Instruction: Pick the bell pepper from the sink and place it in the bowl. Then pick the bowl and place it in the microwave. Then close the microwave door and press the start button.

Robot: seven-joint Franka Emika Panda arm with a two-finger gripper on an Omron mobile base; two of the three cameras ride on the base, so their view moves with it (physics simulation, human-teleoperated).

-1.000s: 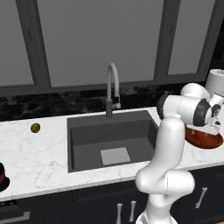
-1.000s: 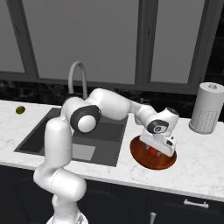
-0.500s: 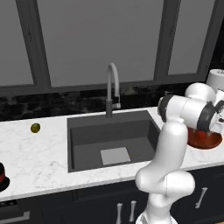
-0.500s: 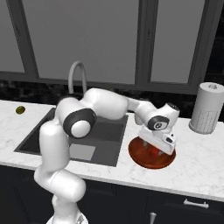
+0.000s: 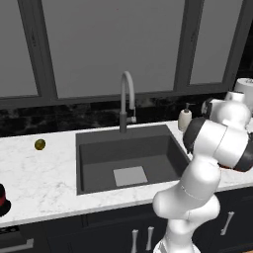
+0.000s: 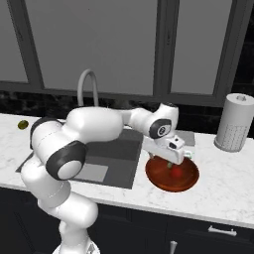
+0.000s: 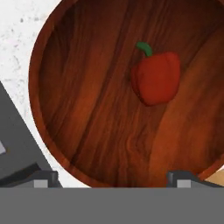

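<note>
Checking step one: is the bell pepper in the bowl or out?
In: the bell pepper lies free on the bowl floor.

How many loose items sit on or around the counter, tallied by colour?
Red: 1, the small red bell pepper lying in the bowl
Reddish-brown: 1, the wide wooden bowl
Olive-green: 1, the small ball
White: 2, paper towel roll, soap dispenser
Total: 5

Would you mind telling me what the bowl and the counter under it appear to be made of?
The bowl looks like polished reddish-brown wood: dark grain streaks run across its inside, with a soft sheen. The counter looks like white marble or a stone imitation, smooth, with faint grey veining. Both are rendered, so this goes by look alone.
</note>
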